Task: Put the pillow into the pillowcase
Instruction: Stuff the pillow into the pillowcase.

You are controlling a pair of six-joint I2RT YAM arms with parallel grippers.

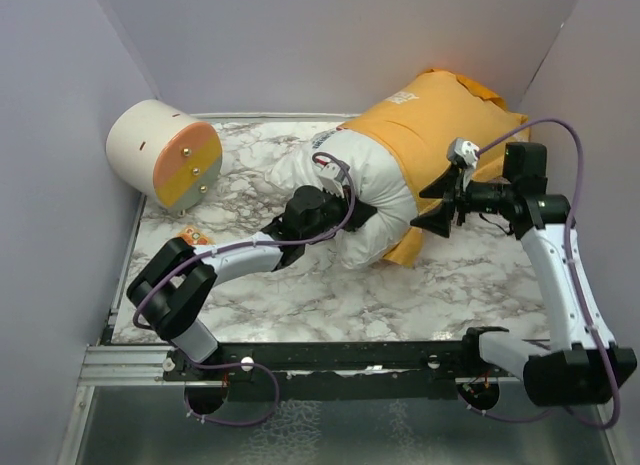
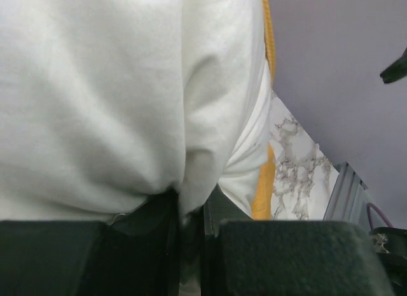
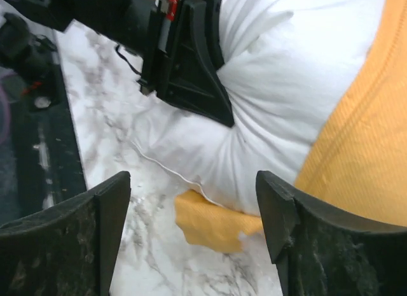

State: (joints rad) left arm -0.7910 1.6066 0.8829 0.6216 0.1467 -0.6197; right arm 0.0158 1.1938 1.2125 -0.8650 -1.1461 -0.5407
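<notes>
The white pillow [image 1: 372, 180] lies mid-table with its far half inside the orange-yellow pillowcase [image 1: 440, 115]. My left gripper [image 1: 345, 217] presses into the pillow's near end, shut on a fold of its white fabric [image 2: 189, 200]. An orange strip of pillowcase [image 2: 262, 188] shows to the right of that fold. My right gripper [image 1: 432, 207] hovers at the case's near edge, open with nothing between its fingers [image 3: 194, 194]. Below it a loose pillowcase flap [image 3: 216, 223] lies on the table under the pillow [image 3: 280, 86]. The left gripper [image 3: 191, 60] is seen digging into the pillow.
A cream-and-orange cylinder [image 1: 165, 153] lies on its side at the back left. A small orange item [image 1: 193, 235] sits near the left arm. Grey walls close in the marble table [image 1: 300, 295] on three sides. A black rail [image 1: 330, 357] runs along the near edge.
</notes>
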